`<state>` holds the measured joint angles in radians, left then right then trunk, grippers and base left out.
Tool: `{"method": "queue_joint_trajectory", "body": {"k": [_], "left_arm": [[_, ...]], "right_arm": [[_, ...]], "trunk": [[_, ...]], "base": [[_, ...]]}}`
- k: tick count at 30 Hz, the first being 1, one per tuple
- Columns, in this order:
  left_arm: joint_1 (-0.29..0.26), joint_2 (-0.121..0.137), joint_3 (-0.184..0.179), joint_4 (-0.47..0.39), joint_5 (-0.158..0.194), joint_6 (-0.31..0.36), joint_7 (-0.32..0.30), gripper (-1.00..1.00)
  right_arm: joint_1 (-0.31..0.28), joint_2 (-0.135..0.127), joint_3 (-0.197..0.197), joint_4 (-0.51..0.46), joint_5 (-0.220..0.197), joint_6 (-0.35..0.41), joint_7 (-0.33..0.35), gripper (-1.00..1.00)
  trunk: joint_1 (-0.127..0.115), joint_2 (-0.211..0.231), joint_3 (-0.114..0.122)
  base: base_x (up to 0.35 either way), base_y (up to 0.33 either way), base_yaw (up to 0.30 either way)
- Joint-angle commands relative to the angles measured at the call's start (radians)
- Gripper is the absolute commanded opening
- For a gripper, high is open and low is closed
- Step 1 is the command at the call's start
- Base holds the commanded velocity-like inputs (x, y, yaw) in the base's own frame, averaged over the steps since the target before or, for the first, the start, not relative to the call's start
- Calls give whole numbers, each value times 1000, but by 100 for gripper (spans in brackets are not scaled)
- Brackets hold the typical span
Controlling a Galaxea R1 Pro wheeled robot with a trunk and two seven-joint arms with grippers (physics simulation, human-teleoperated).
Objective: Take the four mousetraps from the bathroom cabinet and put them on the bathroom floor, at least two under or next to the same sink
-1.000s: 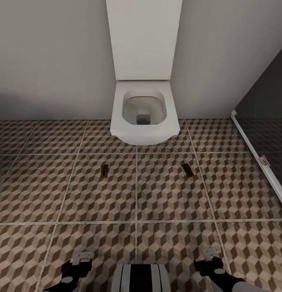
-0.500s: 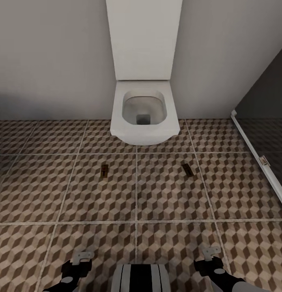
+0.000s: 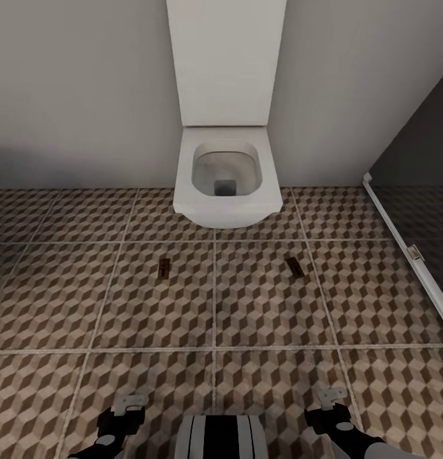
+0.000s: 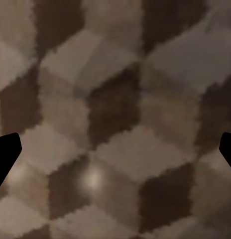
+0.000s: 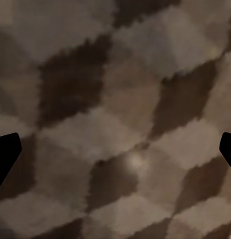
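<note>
**Status: Two Mousetraps on Floor, Robot Stationary**

Nothing had moved between the earlier head frames and this one: camera, arms and objects all held the same positions. Judged from this, the robot was paused between steps, not carrying or placing.

The bathroom floor (image 3: 259, 299) spanned the scene, its cube-patterned tiles running from the near edge to the far wall. A white toilet (image 3: 226, 185) stood at the far centre against that wall. The dark glass shower wall (image 3: 420, 140) rose at the far right, with its pale frame running toward the near right.

Two mousetraps lay flat on the tiles, near the toilet's front: the left mousetrap (image 3: 163, 269) and the right mousetrap (image 3: 296, 266), well apart from each other. No sink could be identified with certainty, so the sink condition could not be judged as met.

The left gripper (image 3: 129, 404) and right gripper (image 3: 332, 395) hung low at the near edge. The head view showed the traps and the room layout. The wrist views showed what the head view could not resolve: both grippers' fingers, including the left fingertip (image 4: 7, 152) and the right fingertip (image 5: 7, 149), stood spread wide with nothing between them, close above bare tile.
</note>
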<state>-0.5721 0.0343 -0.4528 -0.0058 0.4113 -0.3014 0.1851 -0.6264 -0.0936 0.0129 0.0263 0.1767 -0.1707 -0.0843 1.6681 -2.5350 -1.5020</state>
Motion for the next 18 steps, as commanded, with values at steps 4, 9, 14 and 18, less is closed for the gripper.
{"method": "queue_joint_trajectory", "body": {"k": [4,9,14,18], "left_arm": [[0,0,-9,0,6,-3,4,100],[0,0,-9,0,6,-4,4,100],[0,0,-8,0,6,-4,4,100],[0,-1,-8,0,6,-4,4,100]], "right_arm": [[-1,0,1,3,9,-4,-5,100],[-1,0,1,3,9,-3,-5,100],[-1,0,0,3,8,-3,-5,100],[-1,-1,0,3,8,-4,-5,100]], "trunk": [[0,0,-1],[-2,1,15],[-4,2,34],[-6,3,50]], "base": [[0,0,0],[0,0,0],[0,0,0],[0,0,0]]}}
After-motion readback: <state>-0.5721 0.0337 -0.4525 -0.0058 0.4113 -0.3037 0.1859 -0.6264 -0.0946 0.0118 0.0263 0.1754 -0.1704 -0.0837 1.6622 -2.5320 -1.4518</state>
